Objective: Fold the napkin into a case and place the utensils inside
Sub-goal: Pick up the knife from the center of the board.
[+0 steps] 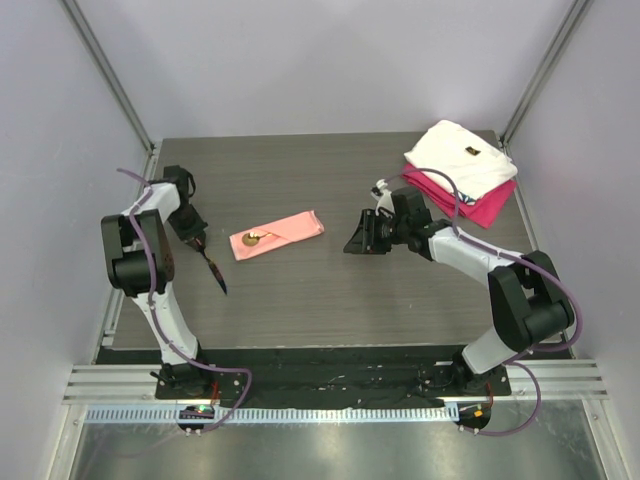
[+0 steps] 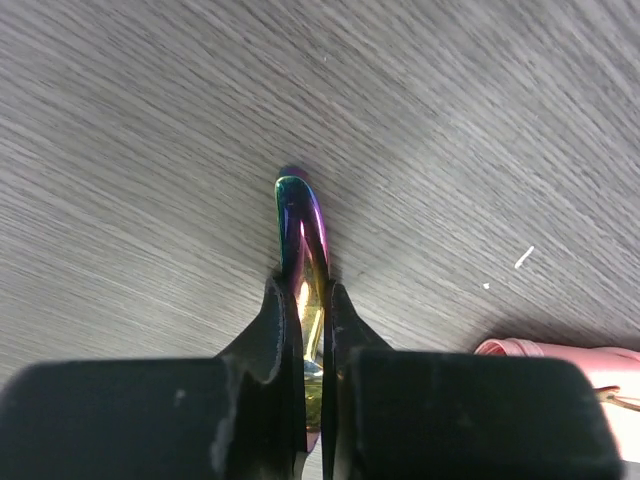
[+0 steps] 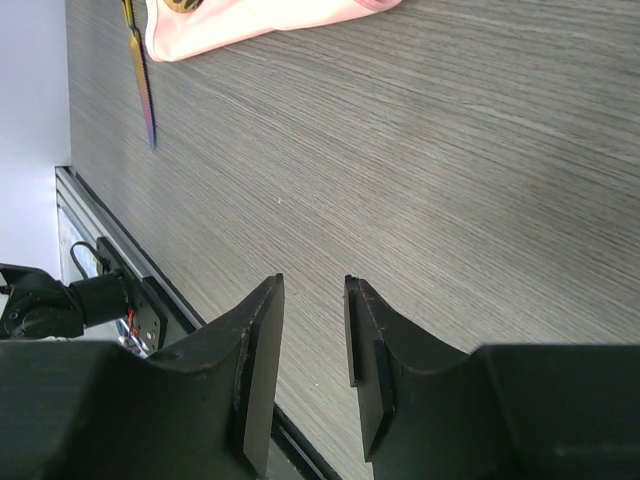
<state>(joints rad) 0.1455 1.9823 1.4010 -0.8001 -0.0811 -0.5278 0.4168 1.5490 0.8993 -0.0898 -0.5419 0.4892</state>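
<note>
Dark wood-grain tabletop (image 1: 330, 300), grey walls around it. Count: one salmon-pink napkin (image 1: 285, 230) folded into a long strip mid-tabletop, two utensils in sight, two folded cloths. The gold-bowl spoon (image 1: 250, 238) lies at the napkin's left end with its bowl showing; can't tell if the handle is tucked in. The iridescent utensil (image 2: 300, 225) is clenched in the left pincer (image 2: 312, 300), just left of the napkin. The right pincer (image 3: 313, 290) is released with nothing between its fingers, off to the napkin's right. The white cloth (image 1: 460, 155) sits stacked on the magenta cloth (image 1: 485, 205) in the far right corner.
</note>
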